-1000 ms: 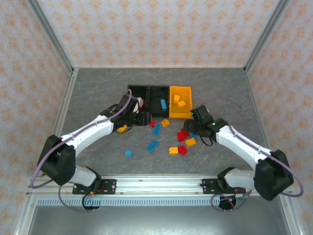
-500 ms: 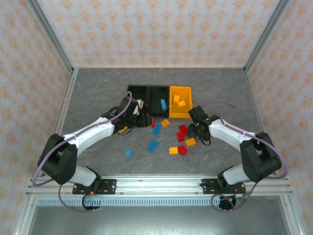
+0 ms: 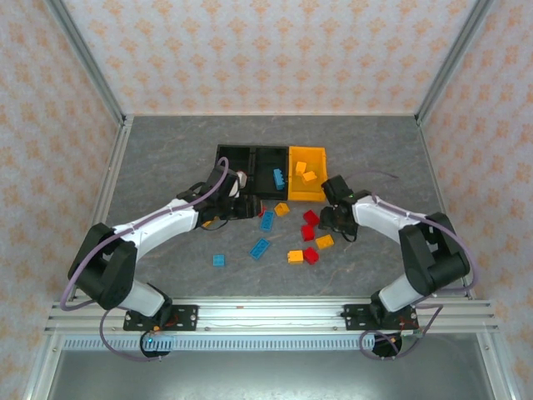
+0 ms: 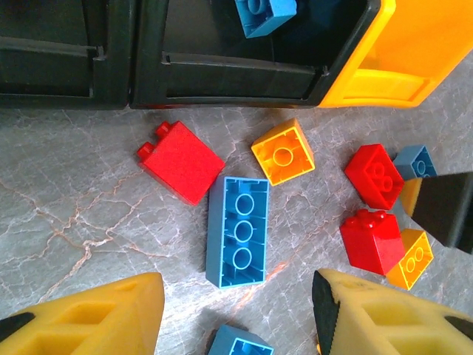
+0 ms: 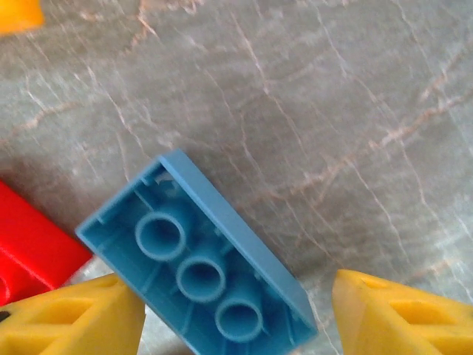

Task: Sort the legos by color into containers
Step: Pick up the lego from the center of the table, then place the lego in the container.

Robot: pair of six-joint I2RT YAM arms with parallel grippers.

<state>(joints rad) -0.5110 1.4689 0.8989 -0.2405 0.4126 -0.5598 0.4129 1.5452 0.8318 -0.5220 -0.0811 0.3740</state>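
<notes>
Legos at your right claw: a blue brick (image 5: 199,274) lies hollow side up between the fingers, at the edge of one with a small gap to the other.
Right claw (image 5: 238,285): your jaws stand apart and grip nothing; you are low over the tabletop (image 3: 166,158), just in front of the orange-yellow bin (image 3: 306,152).
Left claw (image 4: 236,292): your jaws are wide apart and empty, hovering above loose bricks.
Ahead of your left claw: a long blue brick (image 4: 238,231) lies hollow side up, with a red brick (image 4: 181,161) and an orange-yellow brick (image 4: 283,153) just beyond it.
Containers (image 3: 254,151): three joined in a row, two black, the orange-yellow one at the right end.
Middle black bin (image 4: 236,74): one blue piece (image 4: 264,13) inside.
Orange-yellow bin: two orange-yellow pieces (image 3: 301,167) inside.
Loose legos: red, blue and orange-yellow, scattered on the tabletop in front of the bins.
</notes>
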